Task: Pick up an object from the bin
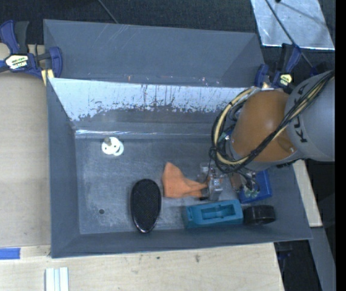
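The camera view looks down into a grey metal bin (pixel 60 174). The robot arm (pixel 318 126) comes in from the right side. It has a round orange cover (pixel 266 129) with yellow and black cables (pixel 236 111) looping around it. The gripper (pixel 212 185) hangs low on the right part of the bin floor. I cannot tell if it is open or closed.

Just to the left of the gripper lies a soft-looking orange thing (pixel 176 180). It is wide on the left and gets thin on the right. Its thin end reaches right up to the gripper. I cannot tell if the gripper has hold of it.

A blue block (pixel 214 214) with a dip in its top lies just below the gripper, near the front wall. A small black thing (pixel 260 214) sits at the right end of the block, touching it or almost so. A black oval thing (pixel 145 205) lies to the left of the orange thing, close to it. Another blue thing (pixel 256 187) peeks out from under the arm, and I cannot tell what it is.

A little white round thing (pixel 112 146) lies alone, well apart from the rest, near the back left of the floor.
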### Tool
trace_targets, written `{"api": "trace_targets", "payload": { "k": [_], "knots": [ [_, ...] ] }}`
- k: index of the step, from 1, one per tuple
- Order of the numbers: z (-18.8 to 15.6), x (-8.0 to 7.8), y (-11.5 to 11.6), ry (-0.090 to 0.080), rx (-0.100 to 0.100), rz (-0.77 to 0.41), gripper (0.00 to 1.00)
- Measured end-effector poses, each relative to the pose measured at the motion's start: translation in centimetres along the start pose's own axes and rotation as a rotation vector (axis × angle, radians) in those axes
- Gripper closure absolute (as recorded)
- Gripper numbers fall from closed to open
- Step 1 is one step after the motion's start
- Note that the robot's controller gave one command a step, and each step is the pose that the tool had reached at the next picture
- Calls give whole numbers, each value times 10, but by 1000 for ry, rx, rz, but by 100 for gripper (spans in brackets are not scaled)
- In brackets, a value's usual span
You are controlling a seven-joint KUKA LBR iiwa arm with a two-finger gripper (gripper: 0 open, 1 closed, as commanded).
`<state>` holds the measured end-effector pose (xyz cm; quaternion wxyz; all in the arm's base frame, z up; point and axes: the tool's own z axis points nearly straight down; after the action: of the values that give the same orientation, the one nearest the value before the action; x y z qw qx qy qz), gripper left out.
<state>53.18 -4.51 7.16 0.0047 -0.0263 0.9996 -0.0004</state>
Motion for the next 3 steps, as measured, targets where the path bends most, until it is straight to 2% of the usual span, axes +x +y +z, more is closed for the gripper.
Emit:
{"api": "trace_targets", "payload": {
  "k": [1, 2, 3],
  "knots": [
    [0, 0, 0, 0, 0, 0, 100],
    [-113, 9, -33, 6, 0, -8, 100],
    [-113, 9, -33, 6, 0, -8, 100]
  ]
}}
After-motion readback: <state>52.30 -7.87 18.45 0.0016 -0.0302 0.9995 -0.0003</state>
